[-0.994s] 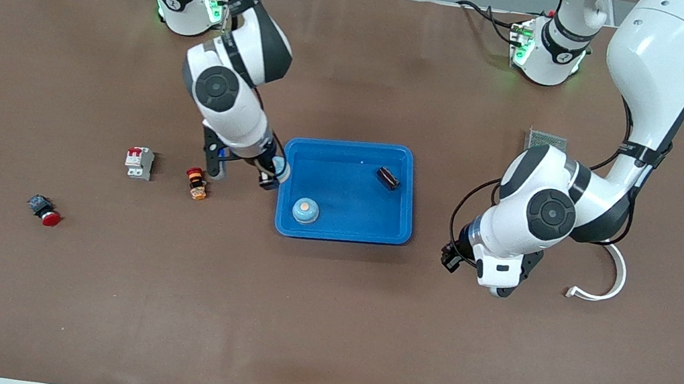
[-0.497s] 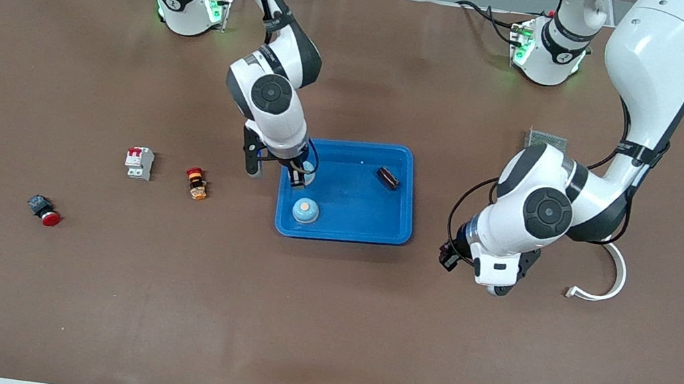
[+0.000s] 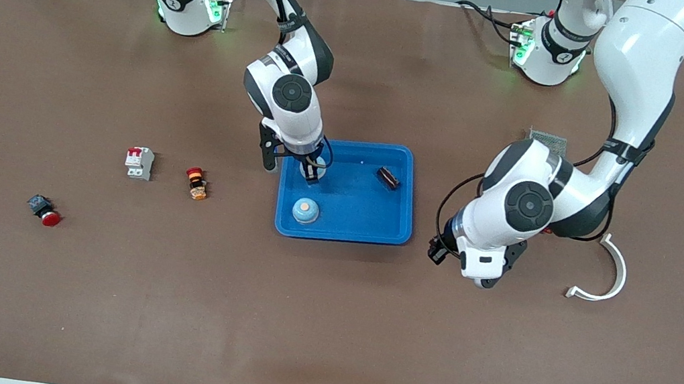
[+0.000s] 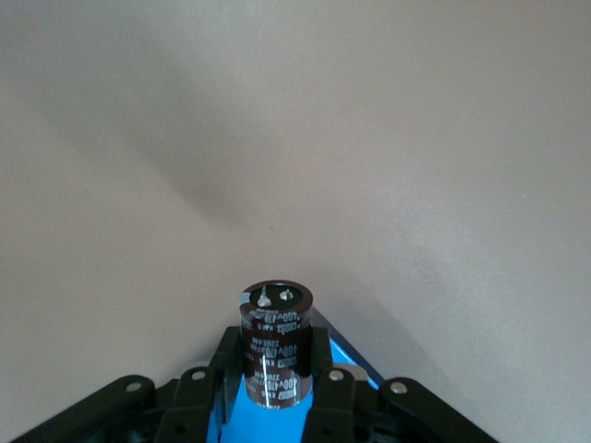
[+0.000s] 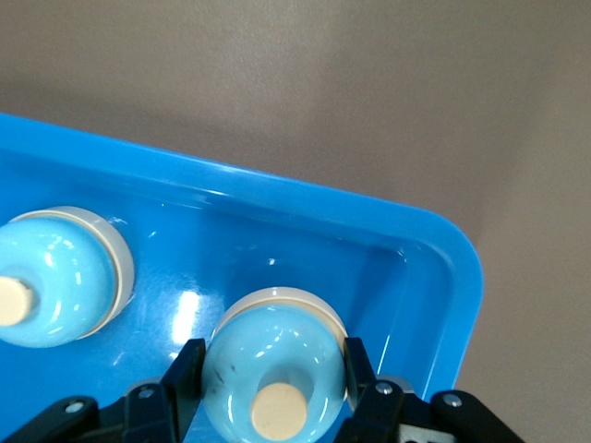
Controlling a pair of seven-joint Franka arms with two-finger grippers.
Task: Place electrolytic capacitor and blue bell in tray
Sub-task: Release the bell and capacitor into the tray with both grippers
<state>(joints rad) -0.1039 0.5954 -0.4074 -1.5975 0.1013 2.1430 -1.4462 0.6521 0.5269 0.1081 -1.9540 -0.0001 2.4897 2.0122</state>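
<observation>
Progress stood at about the halfway mark, by my reading: one blue bell [image 3: 305, 211] already sat in the tray [image 3: 342, 236], in the corner nearest the front camera toward the right arm's end of the table, and two more pieces were in hand but not yet let go. The right gripper [image 3: 311, 172] hung low over the tray's inner edge on that same side, fingers clamped on a second blue bell [image 5: 274, 369]. Releasing it was what remained there. The left gripper [image 3: 438, 252] hovered over bare table just off the tray's corner toward the left arm's end, closed on the electrolytic capacitor [image 4: 275, 346] – it had yet to be carried in over the rim and set down.

A small dark piece [image 3: 388, 177] lay on its side in the tray's far-from-camera corner; what it was I could not tell.

The tray was glossy bright-blue plastic, shallow, with rounded corners and a raised rim. Both bells were smooth pale-blue domes on cream rings, each topped by a tan button. The capacitor was a squat cylinder in a dark brown printed sleeve, with two small silvery terminals on its black end face. The table wore a matt brown covering, slightly rumpled along the edge nearest the camera.
</observation>
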